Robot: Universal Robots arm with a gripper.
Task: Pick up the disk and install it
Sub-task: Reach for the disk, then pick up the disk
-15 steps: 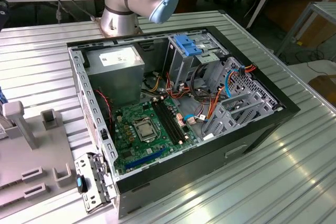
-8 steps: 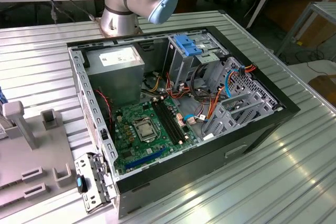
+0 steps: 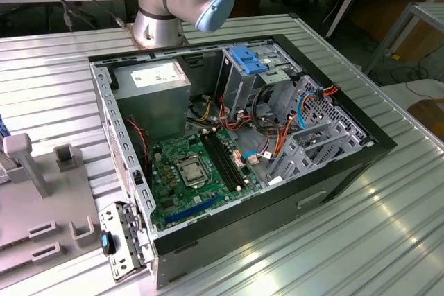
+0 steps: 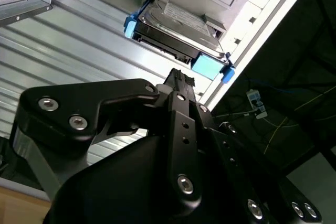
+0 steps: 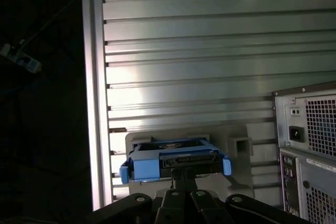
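Blue-framed disk (image 4: 177, 24), one, near end effector (image 4: 181, 79)

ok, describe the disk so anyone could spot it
On the ribbed metal table, go to the edge near the computer case's rear panel. The disk lies there on a pale grey holder; its bright blue frame stands out against all the grey.

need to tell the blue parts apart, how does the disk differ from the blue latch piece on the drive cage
Colour: the disk is dark grey with bright blue rails; the latch piece is paler blue plastic all over.
Place: the disk lies outside the computer case, on a grey holder on the ribbed table; the latch piece sits inside the case, on top of the metal cage.
Both are flat and roughly rectangular.
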